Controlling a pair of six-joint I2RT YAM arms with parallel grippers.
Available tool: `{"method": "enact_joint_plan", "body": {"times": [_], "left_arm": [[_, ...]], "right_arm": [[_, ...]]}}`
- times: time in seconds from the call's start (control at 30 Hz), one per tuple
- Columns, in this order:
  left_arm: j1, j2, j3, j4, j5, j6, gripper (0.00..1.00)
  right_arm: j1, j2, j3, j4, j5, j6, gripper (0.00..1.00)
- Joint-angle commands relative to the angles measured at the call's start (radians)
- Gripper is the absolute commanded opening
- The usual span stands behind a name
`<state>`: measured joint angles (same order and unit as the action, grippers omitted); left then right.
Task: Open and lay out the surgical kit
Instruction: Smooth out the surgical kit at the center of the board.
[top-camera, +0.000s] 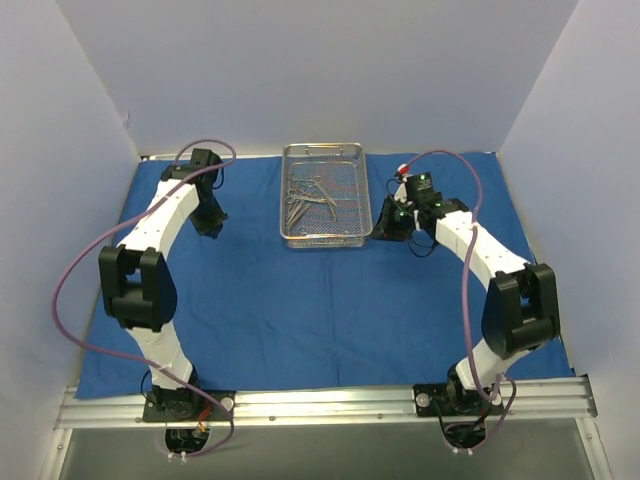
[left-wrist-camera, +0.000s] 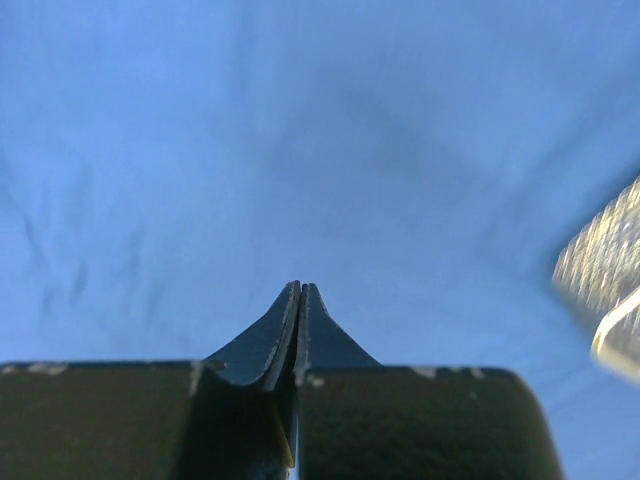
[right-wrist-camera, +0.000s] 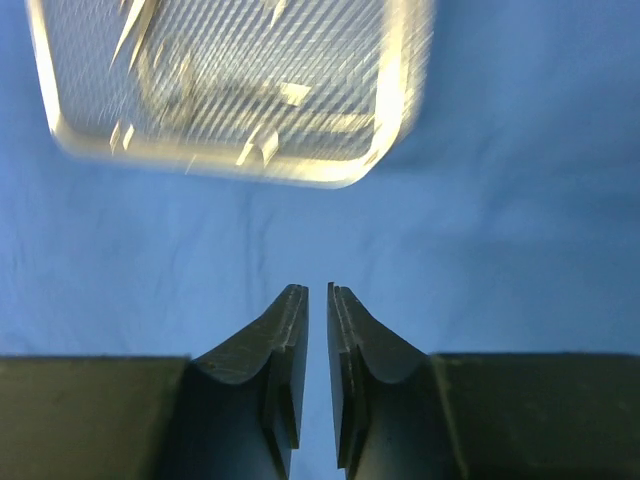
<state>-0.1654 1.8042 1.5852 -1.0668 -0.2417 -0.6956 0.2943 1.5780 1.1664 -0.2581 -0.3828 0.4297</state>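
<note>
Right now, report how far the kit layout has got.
Done: the blue cloth wrap lies spread flat and the mesh tray stands uncovered on it. In hand: nothing; the left gripper is shut and empty over cloth, the right gripper slightly open, empty, facing the tray. Left: the instruments lie together in the tray, none laid out.

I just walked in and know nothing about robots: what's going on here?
Two robot arms are laying out a surgical kit. The blue cloth is already spread flat, and the wire-mesh tray sits on it at the far middle with the silver instruments inside. Neither arm holds anything: the left pincer is shut over bare cloth left of the tray, and the right pincer, open just a crack, is beside the tray's right side.
</note>
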Motion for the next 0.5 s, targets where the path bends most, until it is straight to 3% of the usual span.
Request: {"method": "enact_joint_plan", "body": {"times": [0.0, 0.23, 0.3, 0.47], "left_arm": [[0.053, 0.136, 0.126, -0.032, -0.047, 0.088, 0.02], [0.096, 0.390, 0.314, -0.021, -0.062, 0.166, 0.02], [0.110, 0.423, 0.338, -0.010, -0.062, 0.169, 0.02], [0.141, 0.533, 0.383, 0.033, 0.018, 0.174, 0.02]], "right_arm": [[-0.061, 0.065, 0.076, 0.051, 0.050, 0.018, 0.15], [-0.152, 0.247, 0.130, 0.123, 0.050, -0.009, 0.10], [-0.178, 0.298, 0.137, 0.132, 0.036, -0.026, 0.03], [-0.199, 0.392, 0.168, 0.141, 0.024, -0.037, 0.00]]}}
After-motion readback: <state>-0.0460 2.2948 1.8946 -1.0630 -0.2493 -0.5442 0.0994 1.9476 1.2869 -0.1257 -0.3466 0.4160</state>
